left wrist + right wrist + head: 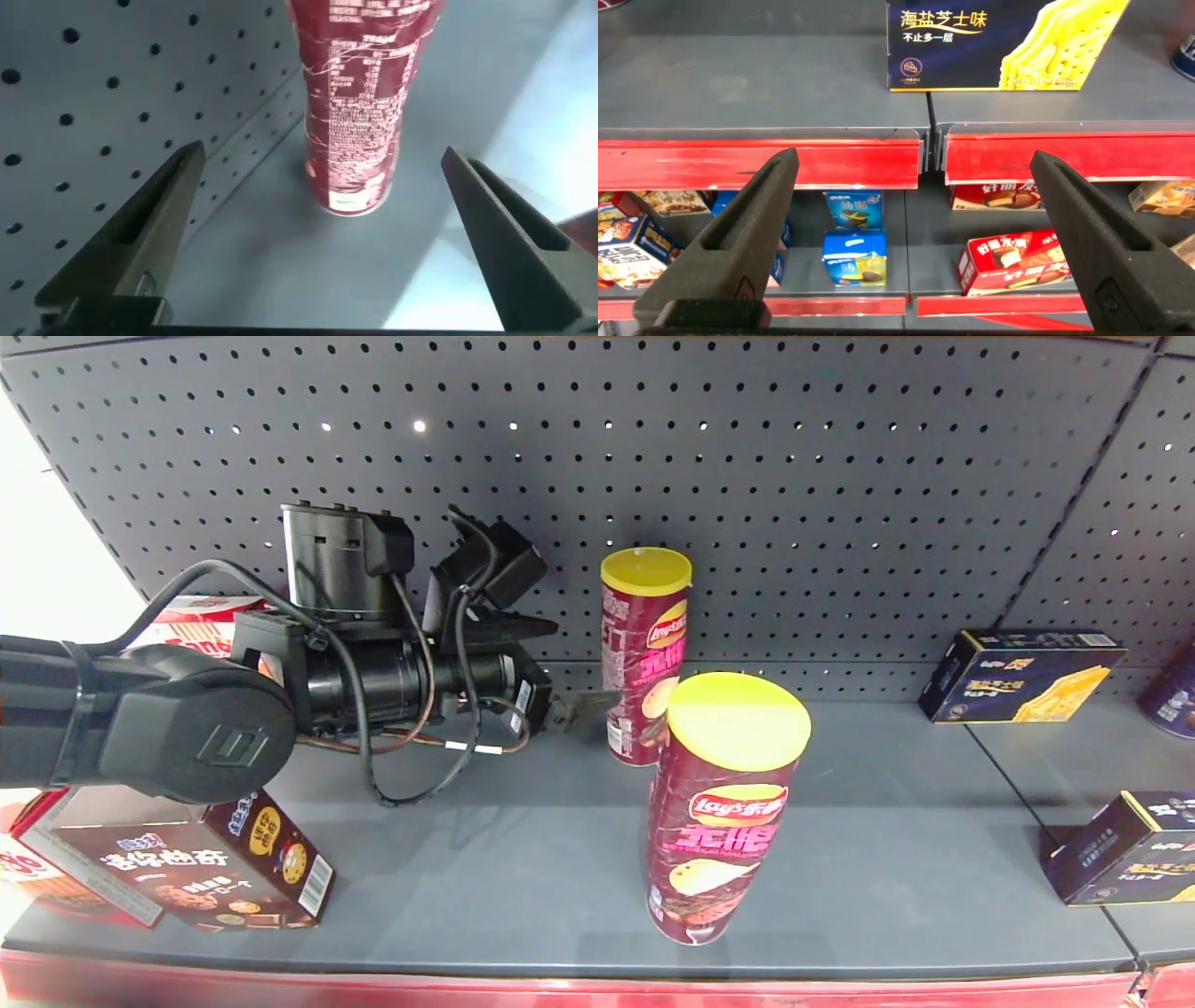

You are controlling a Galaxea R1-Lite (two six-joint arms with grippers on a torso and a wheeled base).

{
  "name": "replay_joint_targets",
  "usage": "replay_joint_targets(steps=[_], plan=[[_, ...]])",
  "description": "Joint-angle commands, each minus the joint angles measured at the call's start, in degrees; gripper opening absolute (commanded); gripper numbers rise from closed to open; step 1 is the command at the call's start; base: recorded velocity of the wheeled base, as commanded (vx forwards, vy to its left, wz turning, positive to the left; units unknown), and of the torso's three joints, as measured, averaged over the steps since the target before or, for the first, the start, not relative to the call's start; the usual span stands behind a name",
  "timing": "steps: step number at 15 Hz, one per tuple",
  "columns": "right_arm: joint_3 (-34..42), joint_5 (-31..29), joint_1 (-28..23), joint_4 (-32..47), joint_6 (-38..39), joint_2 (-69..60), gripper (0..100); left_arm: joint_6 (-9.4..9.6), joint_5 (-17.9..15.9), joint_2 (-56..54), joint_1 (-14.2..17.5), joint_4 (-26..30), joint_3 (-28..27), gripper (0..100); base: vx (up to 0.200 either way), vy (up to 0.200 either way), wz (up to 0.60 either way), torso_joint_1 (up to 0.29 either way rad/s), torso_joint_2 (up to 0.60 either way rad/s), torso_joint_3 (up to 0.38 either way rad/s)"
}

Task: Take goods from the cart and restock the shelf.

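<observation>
Two maroon chip cans with yellow lids stand upright on the grey shelf (523, 868). The rear can (644, 653) is close to the pegboard back wall; the front can (724, 812) is nearer the shelf's edge. My left gripper (586, 702) is just left of the rear can's lower part. In the left wrist view it (322, 154) is open, with the rear can (360, 103) a little beyond its fingertips and nothing between them. My right gripper (913, 157) is open and empty, facing the red front edge of a shelf (831, 154).
A brown cookie box (196, 859) lies at the shelf's front left, a red-and-white box (201, 621) behind the arm. Dark blue cracker boxes (1022, 677) (1120, 849) sit on the right shelf section. The right wrist view shows the front cracker box (1004, 42) and lower-shelf boxes (854, 257).
</observation>
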Motion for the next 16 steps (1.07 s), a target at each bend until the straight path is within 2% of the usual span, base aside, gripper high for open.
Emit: replay_joint_targets(steps=[1,3,7,16], plan=[[0.0,0.0,0.0,0.0,0.0,0.1,100,0.17,1.2,1.5,-0.2,0.0,-0.7,100,0.000,0.000,0.00,0.000,0.00,0.000],[0.0,0.0,0.0,0.0,0.0,0.1,100,0.17,3.3,3.0,-0.5,0.1,-2.5,100,0.000,0.000,0.00,0.000,0.00,0.000],[0.0,0.0,0.0,0.0,0.0,0.1,100,0.08,5.3,5.0,-0.4,0.1,-5.3,100,0.000,0.000,0.00,0.000,0.00,0.000],[0.0,0.0,0.0,0.0,0.0,0.1,100,0.08,5.6,4.8,1.4,0.0,-5.0,100,0.000,0.000,0.00,0.000,0.00,0.000]])
